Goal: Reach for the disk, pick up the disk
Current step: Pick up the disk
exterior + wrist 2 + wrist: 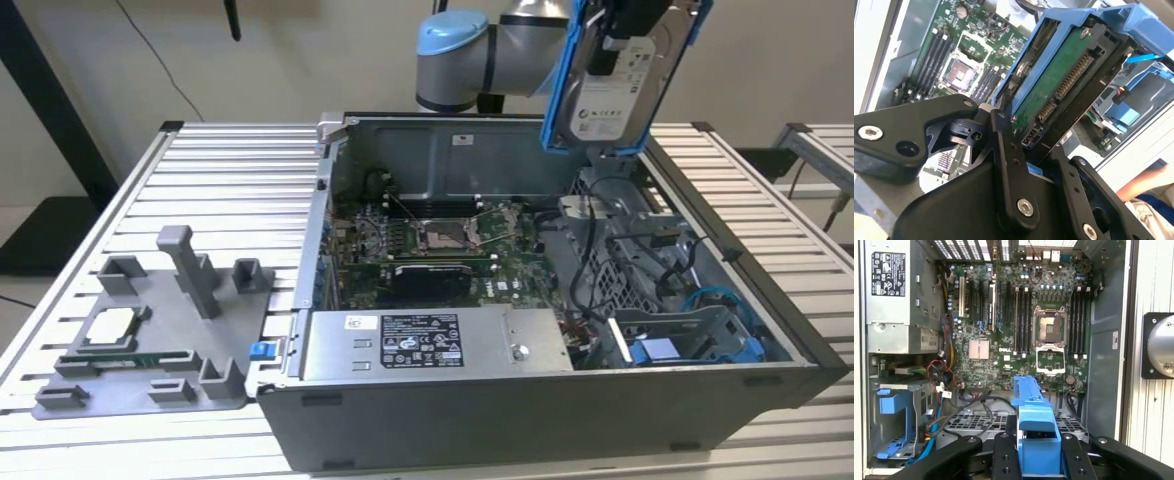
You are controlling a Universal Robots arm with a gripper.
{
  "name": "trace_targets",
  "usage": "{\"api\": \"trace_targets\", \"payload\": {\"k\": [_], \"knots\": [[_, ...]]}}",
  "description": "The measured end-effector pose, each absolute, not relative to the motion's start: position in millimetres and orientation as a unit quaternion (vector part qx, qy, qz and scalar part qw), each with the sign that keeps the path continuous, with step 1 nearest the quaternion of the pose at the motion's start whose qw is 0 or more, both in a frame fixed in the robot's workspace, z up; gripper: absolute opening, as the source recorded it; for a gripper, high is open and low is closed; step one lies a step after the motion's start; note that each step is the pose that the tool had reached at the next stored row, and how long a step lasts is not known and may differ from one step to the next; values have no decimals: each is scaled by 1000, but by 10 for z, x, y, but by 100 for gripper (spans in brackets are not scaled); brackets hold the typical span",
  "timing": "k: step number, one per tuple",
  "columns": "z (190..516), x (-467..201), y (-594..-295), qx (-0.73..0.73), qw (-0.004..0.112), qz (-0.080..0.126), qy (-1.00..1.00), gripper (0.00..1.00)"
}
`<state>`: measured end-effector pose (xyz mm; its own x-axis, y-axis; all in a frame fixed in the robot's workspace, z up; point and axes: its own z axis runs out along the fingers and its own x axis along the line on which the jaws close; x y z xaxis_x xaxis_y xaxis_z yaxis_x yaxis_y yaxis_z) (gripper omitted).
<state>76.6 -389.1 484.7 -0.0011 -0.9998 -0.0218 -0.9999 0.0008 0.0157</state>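
Fixture plate (pixel 147 330) with the square chip sits at the exterior view's left; open computer case (pixel 534 400) mid-frame, motherboard (pixel 441 240) exposed. Gripper (pixel 1019 137) is clenched on the disk (pixel 617 85), held upright, well above the case at the exterior view's upper right. Judging: stiff, fairly heavy, shock-sensitive. Clamp across the blue rails (pixel 1029 400), keep off the bare circuit board (pixel 1054 80) and connector.

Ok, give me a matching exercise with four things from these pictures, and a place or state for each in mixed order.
Things:
1. disk
2. processor chip
3. power supply box
4. gripper

Places or states:
A. on the grey fixture plate beside the case
B. shut on the disk
C. held above the open computer case
D. inside the case, at its near wall

Pairs: 1-C, 2-A, 3-D, 4-B
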Motion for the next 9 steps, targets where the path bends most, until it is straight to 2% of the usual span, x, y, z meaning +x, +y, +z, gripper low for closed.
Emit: {"api": "trace_targets", "payload": {"k": [5, 9], "knots": [[4847, 781, -4040, -707, -1, 17, 707, 0], [4882, 800, -4124, -706, -9, 24, 707, 0]]}}
